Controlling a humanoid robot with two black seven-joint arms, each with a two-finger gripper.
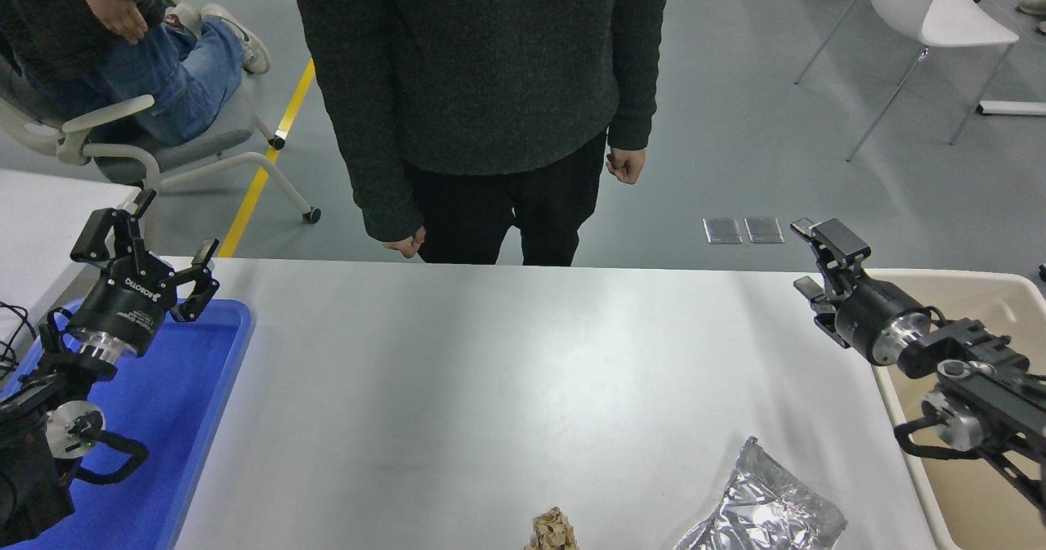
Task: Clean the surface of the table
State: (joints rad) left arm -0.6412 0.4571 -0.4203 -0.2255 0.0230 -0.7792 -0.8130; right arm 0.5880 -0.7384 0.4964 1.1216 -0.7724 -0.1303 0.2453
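In the head view, the large matte white table surface [458,386] fills the middle and lower part of the frame, from the blue tray at the left to the beige bin at the right.

The flat blue plastic tray [188,419] lies along the table's left side. Above it, at the left edge of the frame, the left black gripper [147,243] is held raised with its fingers spread wide apart and nothing between them.

The right black gripper [809,260] comes in from the right edge of the frame and hangs over the table's far right corner, beside the beige rectangular bin [993,305]. Its fingers are apart and hold nothing.

At the bottom edge of the frame, a crumpled silver foil bag [760,509] lies on the table at lower right. A small crumpled brown wad of paper [553,529] sits just left of it, apart from the bag.

A person in a dark knitted sweater [482,68] stands at the table's far edge, at top centre, arms hanging down. A white chair [932,19] stands in the upper right corner of the frame.
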